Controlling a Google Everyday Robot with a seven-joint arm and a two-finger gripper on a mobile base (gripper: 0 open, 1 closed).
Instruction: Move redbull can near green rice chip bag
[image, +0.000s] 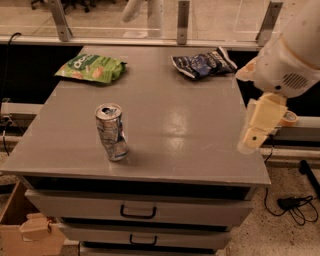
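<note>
The gripper, fully open, hangs right of the cabinet; the dented redbull can warrants a centred, level grasp.

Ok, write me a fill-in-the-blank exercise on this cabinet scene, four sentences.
1. The redbull can stands ____ on the grey cabinet top.
2. The green rice chip bag lies at the back corner on the view's ____ side, apart from the can.
3. The hand hangs beside the top's ____ edge in the view, away from the can.
4. The other snack bag is dark ____ and white.

Missing words: upright; left; right; blue.
</note>
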